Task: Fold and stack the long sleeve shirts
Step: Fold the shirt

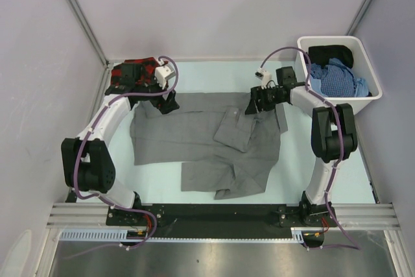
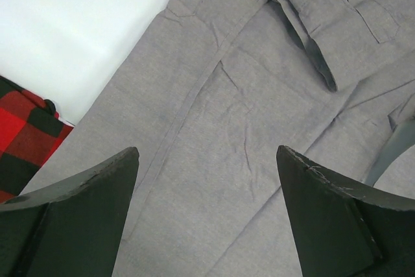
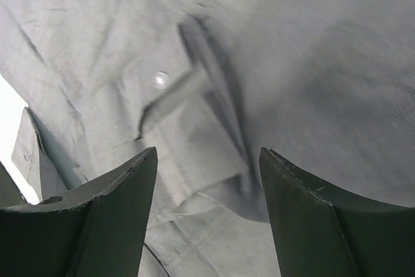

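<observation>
Left arm, right arm: white links, black joint housings, purple cables; pincer fingers matte black, wedge-shaped, scuffed.

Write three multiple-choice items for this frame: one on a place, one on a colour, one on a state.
1. Where does the plaid shirt lie?
A. in the white bin
B. at the far left corner of the table
C. at the near edge, between the arm bases

2. What colour is the spread shirt in the middle?
A. grey
B. blue
C. white

3. How does the left tool stand?
A. shut on a sleeve
B. shut on nothing
C. open over the cloth

Answers:
1. B, the red-and-black cloth sits bunched in the far corner beside the left arm.
2. A, the top view and both wrist views show plain grey fabric.
3. C, its fingers stand wide apart, with only grey fabric seen between them.
</observation>
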